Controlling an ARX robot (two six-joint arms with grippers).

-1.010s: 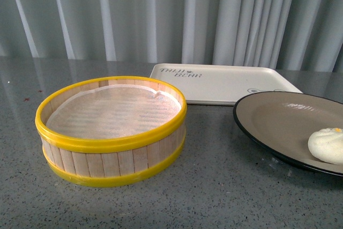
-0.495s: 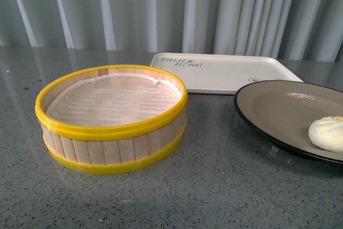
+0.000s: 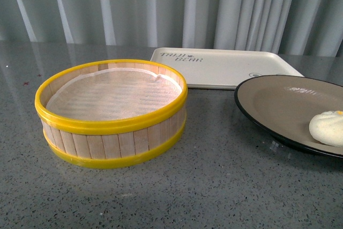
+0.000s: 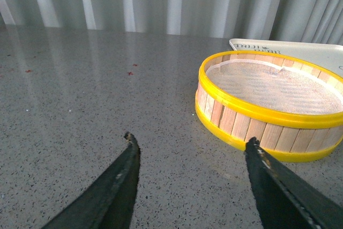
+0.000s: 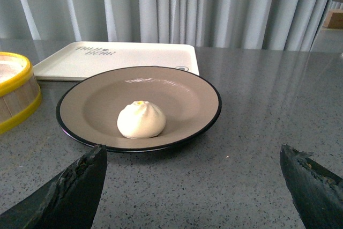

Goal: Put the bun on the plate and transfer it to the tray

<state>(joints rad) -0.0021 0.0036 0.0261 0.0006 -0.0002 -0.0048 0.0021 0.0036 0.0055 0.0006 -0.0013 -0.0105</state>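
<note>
- The bun (image 5: 141, 120) sits loose on the plate (image 5: 182, 92); if the lift tilts, I expect it to roll off
- My right gripper (image 5: 192, 154), wide open and empty, may slip on the shallow black rim
- A low carry could clip the lip of the tray (image 5: 134, 57) just behind
- My left gripper (image 4: 190, 140), also gaping and empty, could nudge the steamer basket (image 3: 110, 127)

Left gripper (image 4: 191, 142) parted, right gripper (image 5: 191, 151) spread wide
</note>
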